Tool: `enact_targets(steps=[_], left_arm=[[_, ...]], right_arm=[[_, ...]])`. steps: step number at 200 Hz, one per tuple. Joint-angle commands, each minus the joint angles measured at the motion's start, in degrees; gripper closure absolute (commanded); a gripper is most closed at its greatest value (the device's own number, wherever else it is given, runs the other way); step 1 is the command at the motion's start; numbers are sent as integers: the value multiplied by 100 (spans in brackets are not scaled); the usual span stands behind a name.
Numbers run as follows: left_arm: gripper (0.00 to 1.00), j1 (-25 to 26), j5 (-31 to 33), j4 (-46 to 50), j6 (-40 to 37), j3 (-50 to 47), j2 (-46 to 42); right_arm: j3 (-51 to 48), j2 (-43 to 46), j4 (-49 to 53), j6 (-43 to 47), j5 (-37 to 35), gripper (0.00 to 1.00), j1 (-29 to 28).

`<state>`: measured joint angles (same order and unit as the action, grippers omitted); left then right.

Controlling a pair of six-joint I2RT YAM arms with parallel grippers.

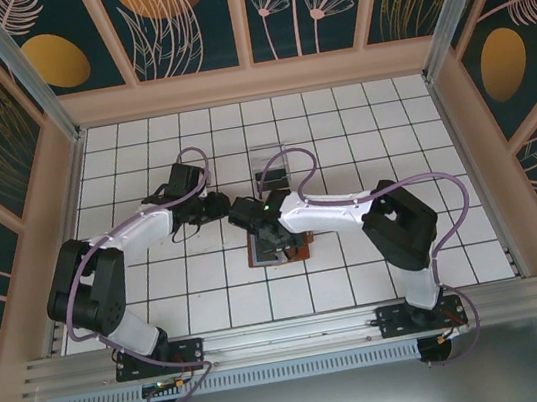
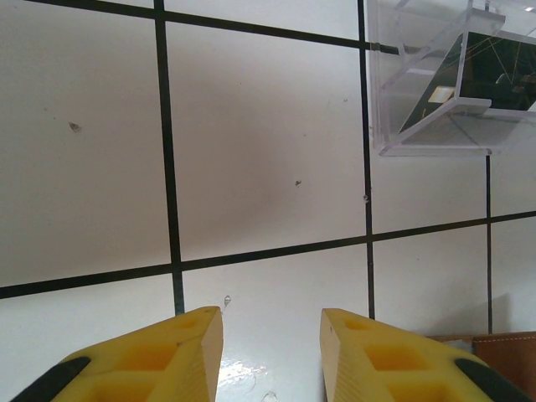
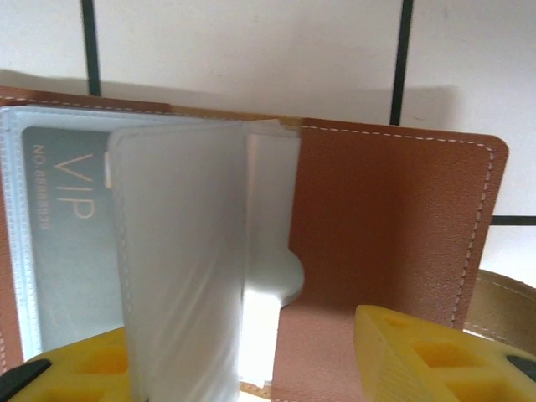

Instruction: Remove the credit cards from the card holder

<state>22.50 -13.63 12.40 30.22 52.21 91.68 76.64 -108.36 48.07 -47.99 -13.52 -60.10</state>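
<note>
VIP card (image 3: 63,251) sleeved in the open holder (image 3: 385,251) on the table (image 1: 361,278).
Left pincer (image 2: 272,356) is part open over bare tile (image 2: 268,126). The card, thin, stiff and likely slick, sits in a floppy clear sleeve (image 3: 25,209); best pinched by an exposed edge. Right pincer (image 3: 243,360), about half open, straddles a raised leaf (image 3: 180,251).

Our two arms wear glossy white shells (image 1: 146,224) between chunky black joints (image 1: 398,222). Thin lilac cables (image 1: 417,177) loop alongside, and flat black bases (image 1: 156,359) anchor them. Our wedge-shaped yellow plastic fingers (image 2: 151,360) have square hollows and black outer edges.
</note>
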Motion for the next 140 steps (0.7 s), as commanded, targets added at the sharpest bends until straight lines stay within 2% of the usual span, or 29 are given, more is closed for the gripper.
enact_targets(steps=[1,49,97,140], left_arm=[[63,59,-135,30,23,189,100],[62,326,-108,124,6,317,234],[62,669,-113,254,60,484,292],[63,931,-293,93,310,-3,71]], right_arm=[[-238,201,217,-211,-303,47,80],[-705,411,213,-279,-457,47,240],[-639,542,447,-301,-655,48,299],[-453,673,89,-106,-278,58,346]])
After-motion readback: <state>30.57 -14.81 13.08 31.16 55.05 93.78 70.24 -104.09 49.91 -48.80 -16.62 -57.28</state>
